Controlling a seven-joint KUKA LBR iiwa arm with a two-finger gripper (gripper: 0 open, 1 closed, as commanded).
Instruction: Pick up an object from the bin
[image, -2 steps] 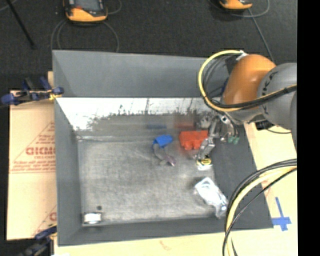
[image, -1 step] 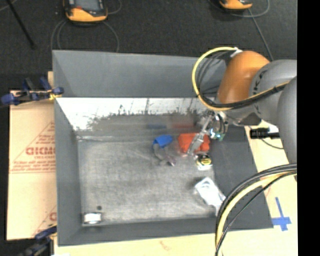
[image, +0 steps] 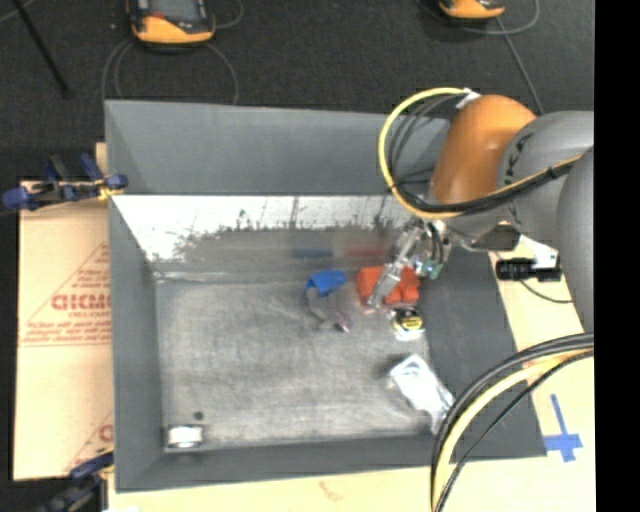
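Evidently the orange-red block (image: 406, 292) was the thing in play. It lay on the bin (image: 250, 400) floor close to the far wall and toward the right side. The gripper (image: 385, 288) was down over it, a metal part of the tool crossing the block's face. I could not tell how far the tool was open, nor whether it had hold of anything.

Step in hand, by my reading: the descent onto the block, with the grasp itself not yet confirmed. The next move would call for closing squarely on the block, then a straight lift clear of the far wall.

Count, working outward:
- one small yellow-and-black item (image: 407, 322), just beside the block on its near side
- one blue piece (image: 323, 283), near the block on its left, with a greyish scrap under it that I could not identify
- one white crumpled piece (image: 420, 385), by the right wall toward the near edge
- one small silvery cylinder (image: 185, 435), in the near-left corner, well apart from the rest
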